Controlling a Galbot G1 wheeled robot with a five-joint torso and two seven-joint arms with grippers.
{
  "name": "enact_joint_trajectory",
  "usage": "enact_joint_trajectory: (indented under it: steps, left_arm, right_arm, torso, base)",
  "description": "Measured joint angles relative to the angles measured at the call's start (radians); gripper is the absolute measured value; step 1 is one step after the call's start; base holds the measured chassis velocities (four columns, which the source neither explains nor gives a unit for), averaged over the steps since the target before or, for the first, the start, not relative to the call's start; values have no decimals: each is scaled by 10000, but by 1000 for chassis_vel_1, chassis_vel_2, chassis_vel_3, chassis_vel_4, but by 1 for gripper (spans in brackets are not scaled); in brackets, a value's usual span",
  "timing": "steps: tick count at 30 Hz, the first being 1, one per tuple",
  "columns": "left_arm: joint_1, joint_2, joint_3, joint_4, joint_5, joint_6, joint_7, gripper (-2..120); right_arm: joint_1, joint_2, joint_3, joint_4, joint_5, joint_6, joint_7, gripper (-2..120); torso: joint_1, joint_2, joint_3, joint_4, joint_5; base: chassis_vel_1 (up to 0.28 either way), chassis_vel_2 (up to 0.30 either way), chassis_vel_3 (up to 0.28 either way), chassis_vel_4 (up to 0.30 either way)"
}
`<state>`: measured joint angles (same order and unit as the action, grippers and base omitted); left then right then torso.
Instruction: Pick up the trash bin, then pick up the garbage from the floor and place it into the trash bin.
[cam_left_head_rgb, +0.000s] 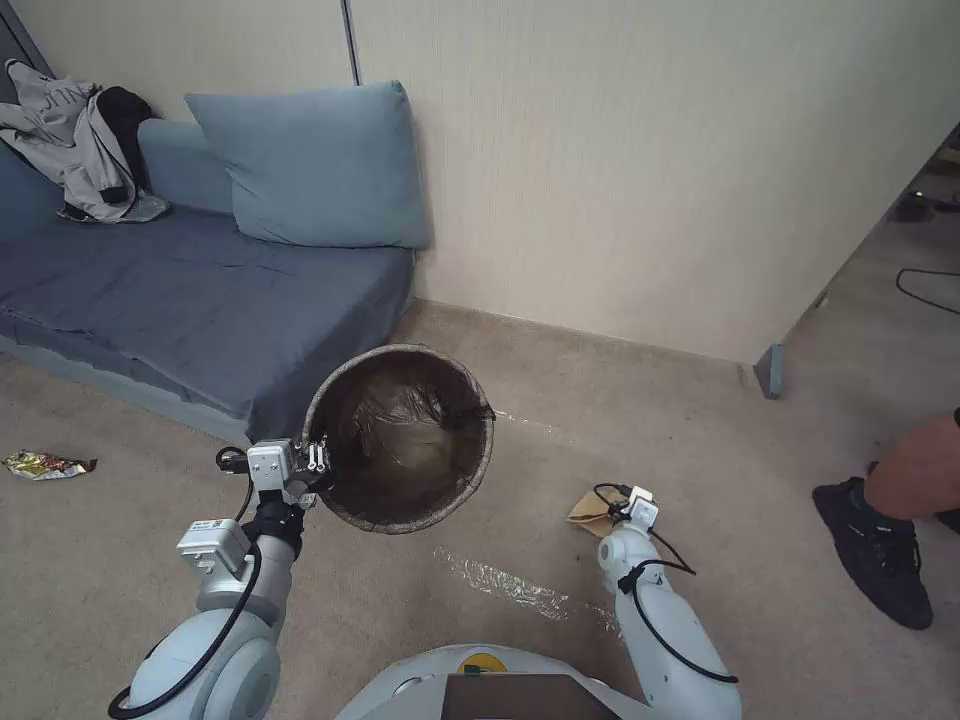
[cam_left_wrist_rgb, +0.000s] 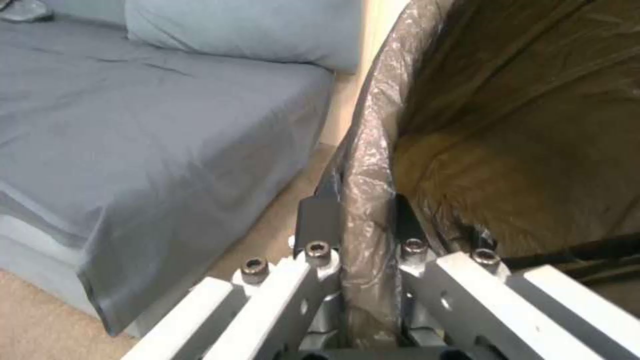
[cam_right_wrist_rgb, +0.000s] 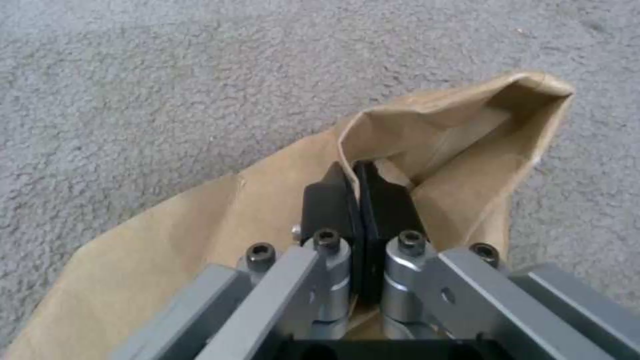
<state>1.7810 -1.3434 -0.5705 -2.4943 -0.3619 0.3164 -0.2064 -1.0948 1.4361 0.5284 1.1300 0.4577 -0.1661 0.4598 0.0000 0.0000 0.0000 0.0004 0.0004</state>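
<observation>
Carpet surrounds the tan paper (cam_right_wrist_rgb: 467, 150), clamped by the right gripper (cam_right_wrist_rgb: 357, 185), partly hidden; left gripper (cam_left_wrist_rgb: 363, 210) pinches the trash bin (cam_left_head_rgb: 400, 435) rim.

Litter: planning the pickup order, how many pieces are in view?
3: tan paper pinched by right gripper; wrapper by the sofa; clear plastic ahead. More may be hidden.

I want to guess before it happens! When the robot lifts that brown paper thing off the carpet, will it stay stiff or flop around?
Probably floppy. The tan paper is creased and gapes open like a thin bag, so it should sag and swing from the right gripper, whose fingers are shut on one edge. It looks thin and empty, so likely very light. The pinched edge might slip or tear.
</observation>
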Motion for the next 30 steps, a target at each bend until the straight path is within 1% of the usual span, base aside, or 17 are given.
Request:
enact_joint_trajectory:
  steps: [6, 9, 10, 13, 14, 19, 20, 23, 24, 25, 28, 29, 30]
  left_arm:
    - [3, 1, 4, -29, 1, -10, 0, 2]
    - [0, 18, 3, -52, -2, -11, 1, 2]
    - [0, 18, 3, -52, -2, -11, 1, 2]
    - [-4, 28, 2, -56, -5, -11, -1, 2]
    - [-4, 28, 2, -56, -5, -11, -1, 2]
    - [-5, 48, 7, -59, -12, -11, -1, 2]
    - [-5, 48, 7, -59, -12, -11, -1, 2]
    - [-10, 79, 6, -61, -27, -6, -1, 2]
    - [-14, 85, 6, -61, -30, -2, -3, 2]
    - [-14, 85, 6, -61, -30, -2, -3, 2]
    - [-11, 86, 9, -61, -32, 43, -4, 2]
    - [-12, 85, 13, -61, -33, 66, -5, 2]
    - [-12, 85, 13, -61, -33, 66, -5, 2]
  right_arm:
    - [-51, -53, 38, 112, 44, 107, -12, 0]
    - [-298, -270, 7, 885, 156, 174, -186, 0]
    - [-298, -270, 7, 885, 156, 174, -186, 0]
    - [-633, -587, -112, 1865, 408, 192, -381, 0]
    - [-633, -587, -112, 1865, 408, 192, -381, 0]
    - [-1395, -1411, -372, 4020, 601, 153, -732, 0]
    - [-1395, -1411, -372, 4020, 601, 153, -732, 0]
    - [-1794, -2065, -543, 5392, 724, 28, -973, 0]
    - [-1943, -2391, -590, 6011, 765, -38, -1107, 0]
    - [-1943, -2391, -590, 6011, 765, -38, -1107, 0]
    - [-2124, -3033, -615, 7315, 1010, -246, -1536, 0]
    - [-2144, -3161, -613, 7618, 1106, -296, -1676, 0]
    - [-2144, -3161, -613, 7618, 1106, -296, -1676, 0]
  torso:
    - [0, 0, 0, -2, 3]
    - [0, 0, 0, -4, -1]
    - [0, 0, 0, -4, -1]
    - [0, 0, 0, -3, -1]
    - [0, 0, 0, -3, -1]
    - [0, 0, 0, -5, -3]
    - [0, 0, 0, -5, -3]
    - [0, 0, 0, -6, -3]
    - [0, 0, -1, -4, -3]
    - [0, 0, -1, -4, -3]
    - [0, 0, -1, -5, -2]
    - [0, 0, -1, -5, -6]
    - [0, 0, -1, -5, -6]
  base:
    - [0, 0, 0, 0]
    - [0, 0, 0, 0]
    - [0, 0, 0, 0]
    - [0, 0, 0, 0]
    - [0, 0, 0, 0]
    - [0, 0, 0, 0]
    - [0, 0, 0, 0]
    - [0, 0, 0, 0]
    - [0, 0, 0, 0]
    - [0, 0, 0, 0]
    - [0, 0, 0, 0]
    - [0, 0, 0, 0]
    - [0, 0, 0, 0]
